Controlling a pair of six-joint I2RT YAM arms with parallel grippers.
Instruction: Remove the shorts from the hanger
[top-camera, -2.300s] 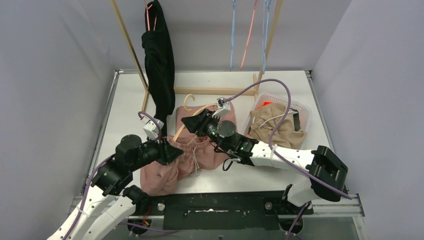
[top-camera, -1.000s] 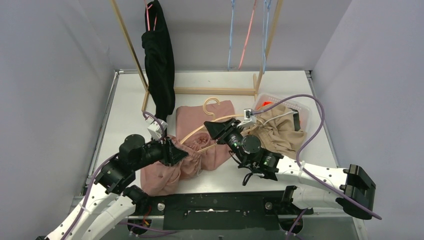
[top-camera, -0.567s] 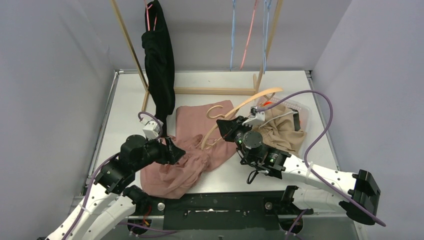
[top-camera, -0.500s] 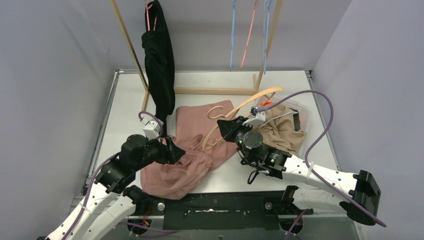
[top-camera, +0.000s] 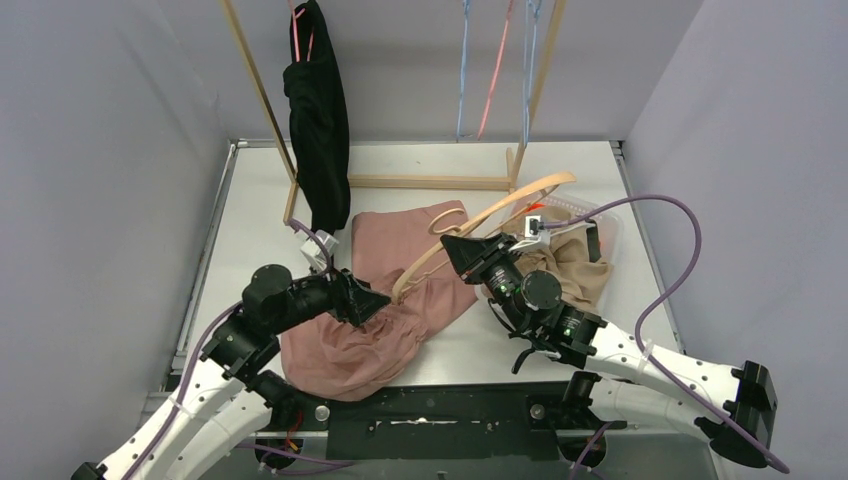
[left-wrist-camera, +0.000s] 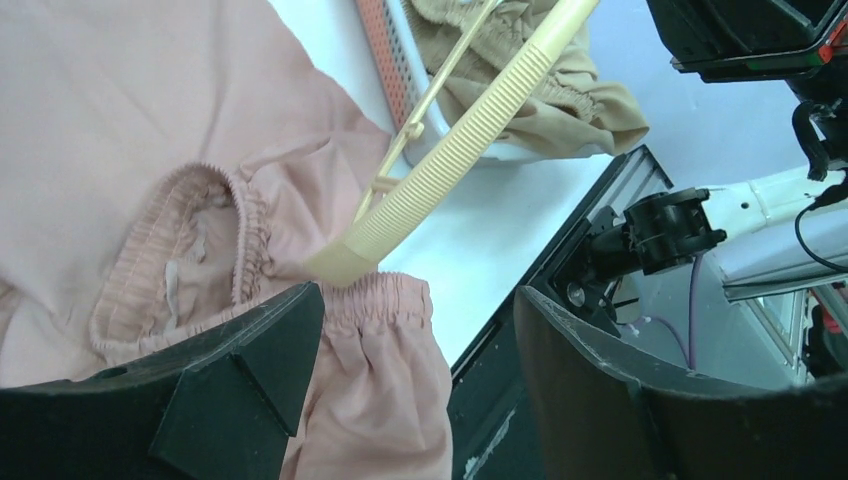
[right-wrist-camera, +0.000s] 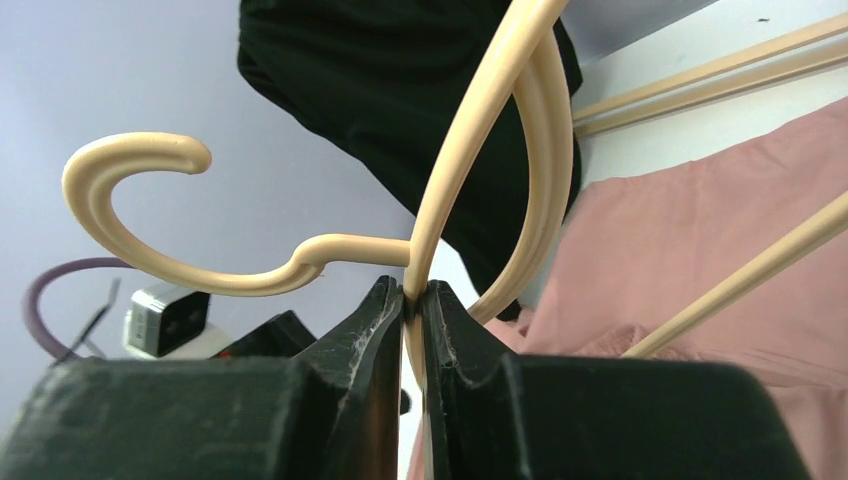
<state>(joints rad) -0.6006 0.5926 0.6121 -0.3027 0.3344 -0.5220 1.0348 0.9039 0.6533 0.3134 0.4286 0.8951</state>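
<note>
Right tool (top-camera: 449, 241) clamps the hanger (top-camera: 530, 189) near its hook. The hanger slants up from the waistband of the pink shorts (top-camera: 390, 250) toward the far right, over the basket (top-camera: 612, 230) holding beige shorts (top-camera: 570, 270). Left tool (top-camera: 380, 301) sits at that bunched waistband. The pink shorts sprawl across the counter (top-camera: 250, 230), and a black garment (top-camera: 318, 120) hangs behind.

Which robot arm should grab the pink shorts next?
Probably left. The left end effector is open right over the pink shorts at their waistband. The right end effector is busy, shut on the hanger.
</note>
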